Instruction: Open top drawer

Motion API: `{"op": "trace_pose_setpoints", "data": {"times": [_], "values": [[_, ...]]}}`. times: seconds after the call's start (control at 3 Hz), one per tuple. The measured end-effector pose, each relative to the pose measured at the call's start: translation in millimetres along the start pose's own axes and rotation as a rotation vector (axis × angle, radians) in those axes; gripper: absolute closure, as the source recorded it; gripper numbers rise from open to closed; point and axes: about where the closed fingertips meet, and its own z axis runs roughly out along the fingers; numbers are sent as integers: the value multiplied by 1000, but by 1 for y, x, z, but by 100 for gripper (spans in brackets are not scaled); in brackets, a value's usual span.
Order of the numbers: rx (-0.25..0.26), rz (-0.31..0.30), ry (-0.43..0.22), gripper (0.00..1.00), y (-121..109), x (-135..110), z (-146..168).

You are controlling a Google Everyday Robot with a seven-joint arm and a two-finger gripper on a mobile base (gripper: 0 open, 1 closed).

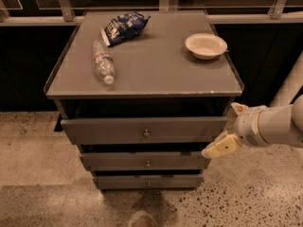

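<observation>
The top drawer (pixel 104 129) is the widest grey front of three, just under the cabinet top, with a small round metal knob (pixel 146 133) at its centre. My gripper (pixel 230 127) comes in from the right on a white arm and sits just off the drawer's right end, at about the height of the drawer front. Its two cream fingers stand apart, one high (pixel 238 108) and one low (pixel 221 147), with nothing between them. The gripper is well to the right of the knob and does not touch it.
Two narrower grey drawers, the middle one (pixel 118 161) and the bottom one (pixel 123 181), sit below. On the cabinet top (pixel 156 70) lie a plastic bottle (pixel 102 62), a blue chip bag (pixel 124 26) and a white bowl (pixel 206 45). Speckled floor (pixel 33 145) surrounds the cabinet; a dark wall with rails runs behind it.
</observation>
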Motion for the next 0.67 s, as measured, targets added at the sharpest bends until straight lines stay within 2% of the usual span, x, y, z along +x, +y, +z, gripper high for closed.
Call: {"op": "trace_pose_setpoints", "data": {"times": [0.33, 0.67], "values": [[0, 0, 0, 0, 0, 0, 0], [4, 28, -28, 0, -2, 4, 16]]}}
